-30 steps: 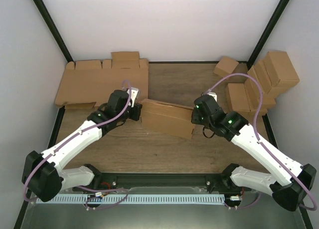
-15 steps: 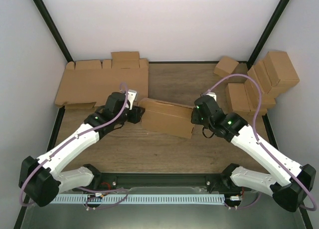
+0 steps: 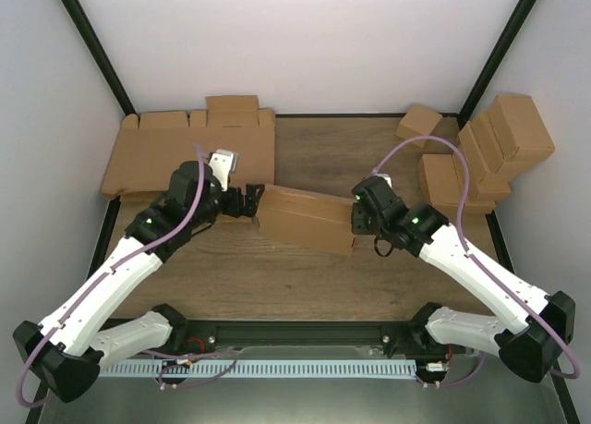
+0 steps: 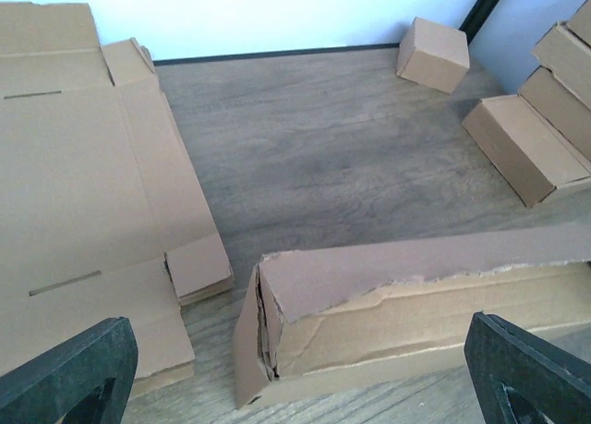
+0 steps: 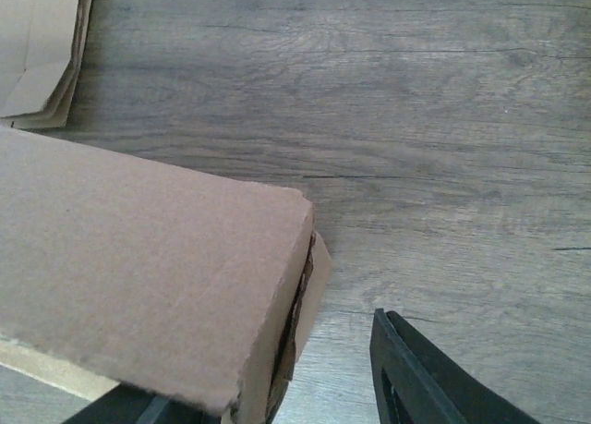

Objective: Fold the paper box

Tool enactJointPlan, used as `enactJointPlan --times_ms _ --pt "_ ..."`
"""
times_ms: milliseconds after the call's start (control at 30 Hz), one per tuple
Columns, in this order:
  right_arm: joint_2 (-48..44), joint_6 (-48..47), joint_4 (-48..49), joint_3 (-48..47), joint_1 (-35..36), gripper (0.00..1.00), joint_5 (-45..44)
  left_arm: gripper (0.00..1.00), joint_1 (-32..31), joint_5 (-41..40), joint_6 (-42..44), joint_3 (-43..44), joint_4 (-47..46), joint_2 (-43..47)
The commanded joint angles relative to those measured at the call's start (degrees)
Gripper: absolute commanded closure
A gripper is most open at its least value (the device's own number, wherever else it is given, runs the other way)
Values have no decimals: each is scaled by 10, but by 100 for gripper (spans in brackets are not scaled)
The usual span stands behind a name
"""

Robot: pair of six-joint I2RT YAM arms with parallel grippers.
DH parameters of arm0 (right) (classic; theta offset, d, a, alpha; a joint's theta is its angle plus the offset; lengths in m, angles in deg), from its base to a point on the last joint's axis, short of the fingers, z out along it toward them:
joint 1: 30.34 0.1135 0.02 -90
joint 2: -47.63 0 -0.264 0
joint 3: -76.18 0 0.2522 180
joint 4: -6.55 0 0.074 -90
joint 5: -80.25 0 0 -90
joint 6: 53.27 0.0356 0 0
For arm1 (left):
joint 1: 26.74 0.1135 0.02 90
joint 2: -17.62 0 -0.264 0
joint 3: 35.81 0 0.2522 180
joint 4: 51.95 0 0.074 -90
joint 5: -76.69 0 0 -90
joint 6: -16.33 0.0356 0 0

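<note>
Overhead, your long, shallow brown cardboard box lies slantwise in the middle of the wood-grain desk. Its lid is down, its left end sits farther back than its right, and there's an arm at each end.

Go to the left wrist camera for what that view can't give you. The left jaws are spread wide, with a black finger in each lower corner and the box lying across ahead of them. Its near end gapes with flap layers showing, and the lid's front edge runs ragged.

On the right wrist camera you get the other end, a smooth lid with a dark slit down the end wall. The right jaws are apart. One black finger stands off with bare desk between it and the cardboard, and its partner is mostly hidden under the box. From above, the right wrist's black housing covers that end.

Around you, a stack of flat brown cardboard blanks fills the far-left corner, and one loose flap lies just beside the box's left end. A cluster of small closed brown boxes sits well apart at far right. A purple cable loops above the right arm.
</note>
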Motion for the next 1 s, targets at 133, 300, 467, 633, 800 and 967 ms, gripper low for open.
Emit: enactJointPlan --times_ms 133,300,467,633,800,967 --pt "-6 -27 -57 -57 0 48 9 0 8 -48 -36 50 53 -18" --pt "-13 -46 -77 -73 0 35 41 0 13 -65 -75 81 90 -52" --pt "-14 -54 -107 -92 0 21 63 0 20 -52 -78 94 106 -62" --pt "-27 -75 -132 -120 0 0 78 0 22 -50 -69 99 110 -56" --pt "-21 -86 -149 -170 0 0 86 0 23 -41 -53 105 110 -53" --pt "-9 -109 -133 -174 -10 0 70 0 49 1 -66 97 93 -56"
